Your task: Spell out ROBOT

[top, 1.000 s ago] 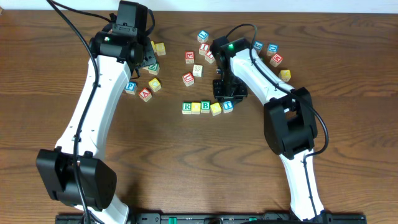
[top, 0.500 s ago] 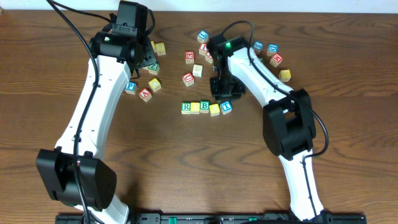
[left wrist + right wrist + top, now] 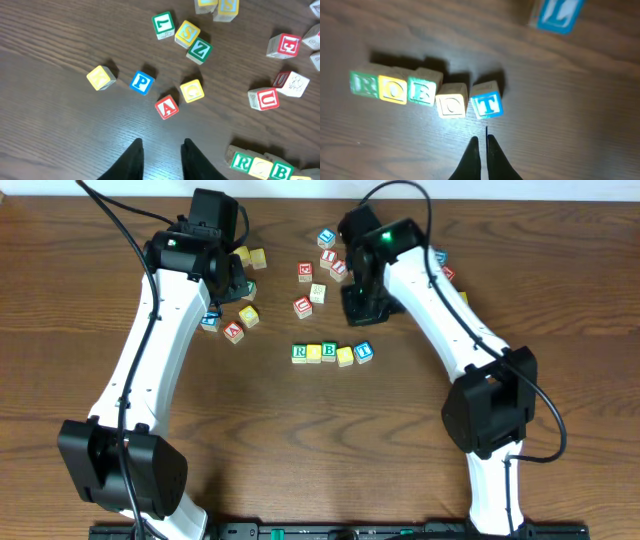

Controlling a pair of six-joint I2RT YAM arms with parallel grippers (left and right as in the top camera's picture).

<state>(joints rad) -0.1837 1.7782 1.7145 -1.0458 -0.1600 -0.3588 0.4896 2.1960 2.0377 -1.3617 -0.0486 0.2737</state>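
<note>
Cubes [image 3: 329,352] are spelling green R [image 3: 364,83], yellow O [image 3: 393,90], green B [image 3: 422,90], pale O [image 3: 452,106], blue T [image 3: 486,104]; right gripper [image 3: 481,149] closed, left gripper [image 3: 161,148] parted, empty.

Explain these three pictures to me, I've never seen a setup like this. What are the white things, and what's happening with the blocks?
The white jointed things are two robot arms, the left arm and the right arm, each ending in a two-finger gripper. The wide picture looks down from above the wooden table. The other two come from cameras on the wrists, so each shows its own dark fingers at the bottom edge. Small wooden letter cubes lie on the table. Five sit in a row: R, first O, B, second O, T. Others are scattered, such as a blue P and a red A. The left gripper has its fingers slightly apart, the right gripper is shut, and neither holds anything.
</note>
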